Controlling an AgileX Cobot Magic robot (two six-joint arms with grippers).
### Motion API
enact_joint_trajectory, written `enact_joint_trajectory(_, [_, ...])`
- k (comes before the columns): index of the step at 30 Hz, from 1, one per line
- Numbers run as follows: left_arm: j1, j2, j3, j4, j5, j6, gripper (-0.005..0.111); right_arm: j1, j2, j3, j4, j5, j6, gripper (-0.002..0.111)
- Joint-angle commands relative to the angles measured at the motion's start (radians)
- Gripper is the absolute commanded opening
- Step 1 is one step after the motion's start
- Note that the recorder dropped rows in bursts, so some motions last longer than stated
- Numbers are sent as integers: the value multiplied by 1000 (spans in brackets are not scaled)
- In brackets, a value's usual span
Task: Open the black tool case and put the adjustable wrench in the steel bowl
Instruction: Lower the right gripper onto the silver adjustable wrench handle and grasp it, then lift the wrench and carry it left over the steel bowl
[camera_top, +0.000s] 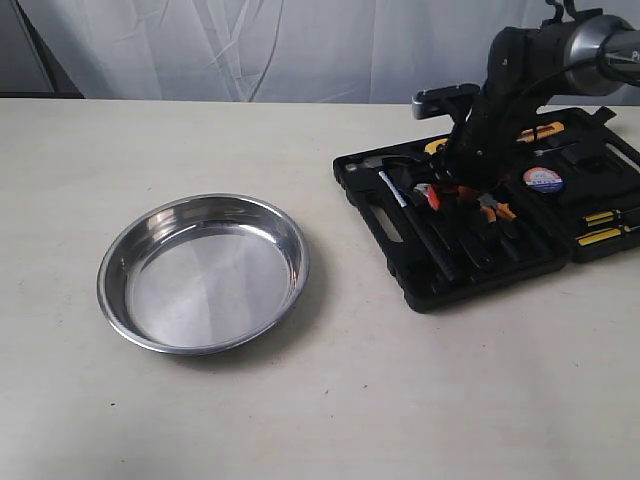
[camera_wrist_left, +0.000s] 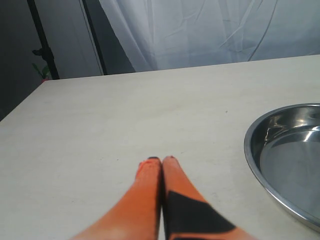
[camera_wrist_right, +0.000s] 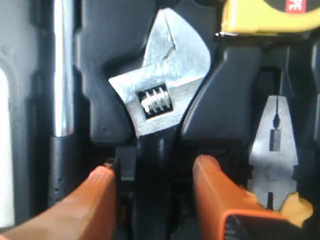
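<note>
Right gripper (camera_wrist_right: 152, 172) is down inside the open black tool case (camera_top: 400, 245), spread wide with one orange finger (camera_wrist_right: 97, 187) on each side of the adjustable wrench (camera_wrist_right: 157, 100) handle. From the wrist cam the fingertips look level with the handle where it meets the silver head, but there's a gap on both sides, so nothing is clamped yet, and I can't tell if either pad actually touches the black moulding around it. Wrench sits in its slot right between the fingers, head pointing away from the wrist. Just past the head is the yellow tape measure (camera_wrist_right: 270, 15), a chrome-shafted tool (camera_wrist_right: 64, 70) lies just beside one finger, and the pliers (camera_wrist_right: 272, 145) sit beside the other. Left gripper (camera_wrist_left: 161, 162) is pressed closed with nothing in it, tips together, hovering over bare table (camera_wrist_left: 125, 115); the steel bowl (camera_wrist_left: 285, 160) is off to one side of it, near but apart, and well apart from the case.
</note>
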Motion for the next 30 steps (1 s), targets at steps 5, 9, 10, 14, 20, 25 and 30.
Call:
enact_joint_trajectory(5, [-3,-4,-2,0,-11,-5,0,0,70,-5,-9,0,15,43])
enact_joint_trajectory(9, [-3,-4,-2,0,-11,-5,0,0,83,-5,2,-2,15,25])
enact_joint_trajectory(10, [-3,-4,-2,0,-11,-5,0,0,83,-5,2,-2,15,17])
enact_joint_trajectory(14, [-3,-4,-2,0,-11,-5,0,0,76,-5,2,2,15,0])
enact_joint_trajectory(20, [-3,-4,-2,0,-11,-5,0,0,28,-5,35,-26,15,0])
enact_joint_trajectory(25, [-3,-4,-2,0,-11,-5,0,0,0,-5,69,-38,15,0])
enact_joint_trajectory(30, [-3,-4,-2,0,-11,-5,0,1,-21,-5,51,-18,12,0])
